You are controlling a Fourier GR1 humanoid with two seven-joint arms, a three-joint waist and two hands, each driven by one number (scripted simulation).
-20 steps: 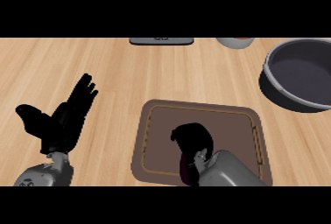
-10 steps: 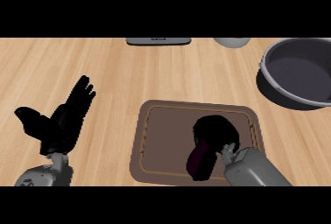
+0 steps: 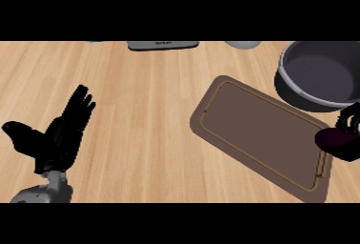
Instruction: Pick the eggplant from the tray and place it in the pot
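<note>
Both hands show: the black right hand (image 3: 347, 127) curls round the dark purple eggplant (image 3: 336, 139) at the brown rectangular tray's (image 3: 260, 133) right edge, just below the grey round pot (image 3: 318, 76); the left hand (image 3: 57, 136) rests open.

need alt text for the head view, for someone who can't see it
At the view's right edge, the right hand curls round the dark purple eggplant, held over the right end of the brown tray, just below the grey pot. The left hand rests open at lower left on the wooden counter.
</note>
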